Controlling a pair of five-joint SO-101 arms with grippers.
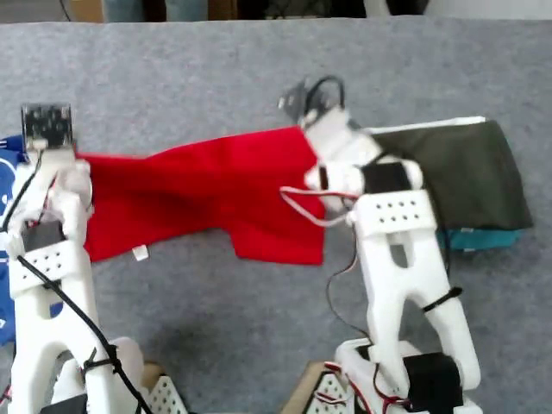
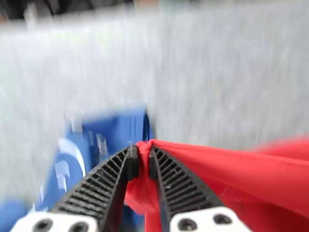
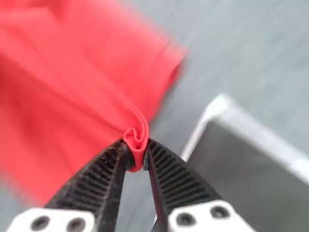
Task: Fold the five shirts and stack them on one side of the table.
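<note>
On the surface (image 1: 172, 78), stretched along the nine-to-three o'clock line: red shirt (image 1: 207, 194). Clamped at its nine o'clock end in the left jaws, at the three o'clock end in the right jaws, beside the dark folded shirt (image 1: 466, 168).

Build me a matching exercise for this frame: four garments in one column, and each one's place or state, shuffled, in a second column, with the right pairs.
Things
1. red shirt
2. blue shirt
3. dark folded shirt
4. teal cloth

Place or state
A. at the left edge of the table, beside the left arm
B. peeking out from under another garment
C. pinched by the left pincer and the right pincer
D. topmost, on the table's right side

Pairs: 1-C, 2-A, 3-D, 4-B
</note>
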